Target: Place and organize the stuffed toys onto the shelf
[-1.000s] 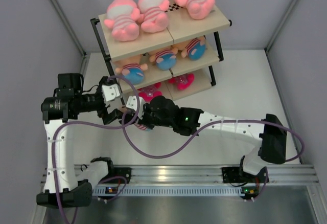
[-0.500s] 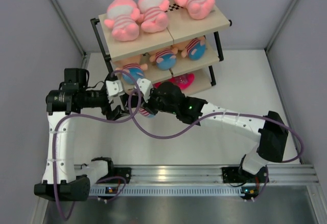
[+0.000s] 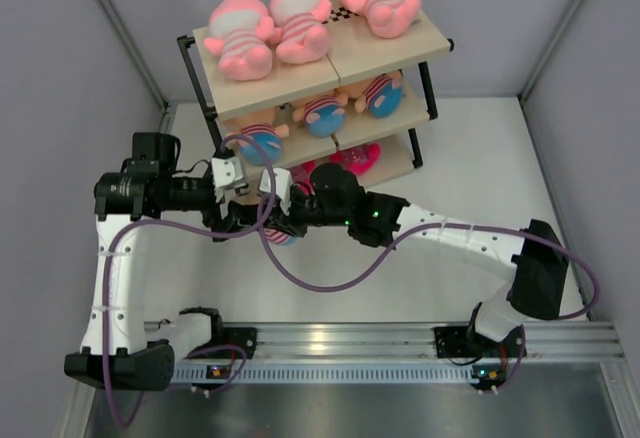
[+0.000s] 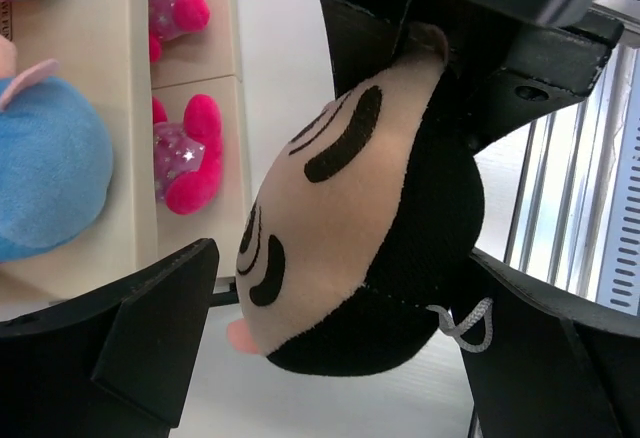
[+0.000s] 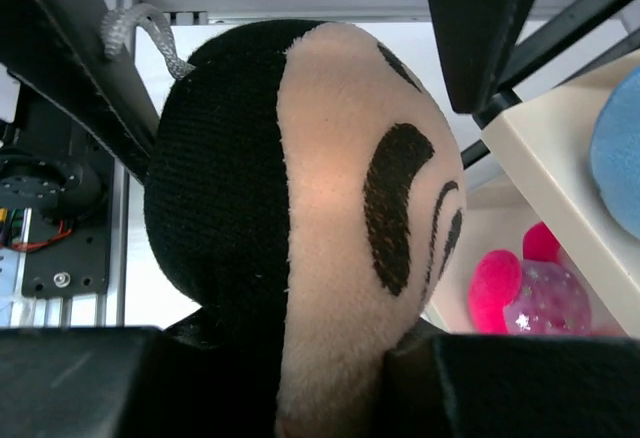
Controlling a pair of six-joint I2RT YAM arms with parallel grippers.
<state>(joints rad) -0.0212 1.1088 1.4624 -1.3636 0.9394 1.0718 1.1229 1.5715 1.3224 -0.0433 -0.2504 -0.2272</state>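
you're seeing doll (image 4: 330,243): peach face, black hair | top toys (image 3: 300,18): pink, striped | shelf (image 3: 432,38): cream boards, black frame | cable (image 3: 330,294): purple

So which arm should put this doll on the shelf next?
Left, probably: the right fingers grip the boy doll near the shelf; the left fingers are open around its head, holding nothing.

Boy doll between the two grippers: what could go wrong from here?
1. The open left gripper straddles only the boy doll's round, soft head; closing there, it might slip off once the right gripper, which grips the doll, lets go.
2. Both grippers work close beside the shelf; a careless swing could bump its frame or the magenta toys on the bottom board.
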